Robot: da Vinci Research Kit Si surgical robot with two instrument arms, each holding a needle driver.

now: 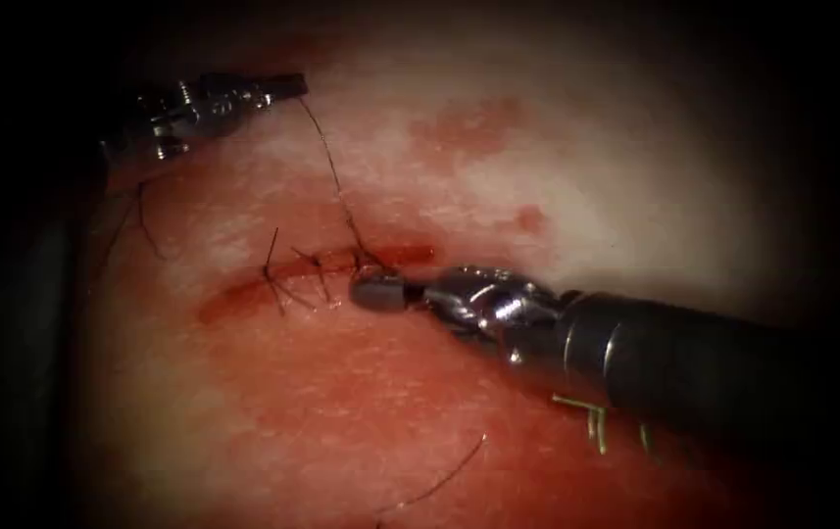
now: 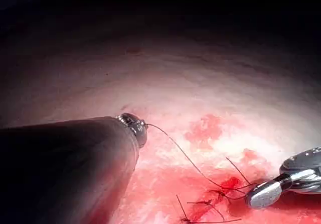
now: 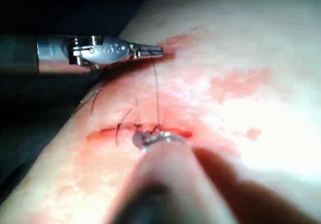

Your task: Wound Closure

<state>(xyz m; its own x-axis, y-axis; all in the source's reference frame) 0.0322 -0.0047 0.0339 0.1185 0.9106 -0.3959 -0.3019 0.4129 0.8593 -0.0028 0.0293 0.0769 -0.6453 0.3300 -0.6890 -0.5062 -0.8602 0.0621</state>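
Left tool (image 1: 282, 86) sits up at the far left, well away from the cut, jaws pinched closed on the thread (image 1: 333, 176), and that strand runs slack from its tip in a curve down to the newest stitch. Right tool (image 1: 380, 291) comes in from the right and rests its tip right at the cut (image 1: 321, 269), jaws together by the look of it; whether they pinch thread or just press beside the knot, I cannot tell, since the tip covers that spot. No needle to call from here. The risk, to my eye: the line still has some slack, but too hard a tug from the left tool could cut the strand through the soft wound edge or snap it, and a slip at the right tip could let the knot sit loose. The tissue (image 1: 635, 196) looks pale and glossy away from the wound, wet with red fluid (image 1: 469, 127) in blotches around it. The cut itself is a short reddish slit, its left part drawn shut by two stitches whose trimmed thread ends (image 1: 272, 245) stick up like whiskers. A loose thread piece (image 1: 449, 475) lies well below the cut.
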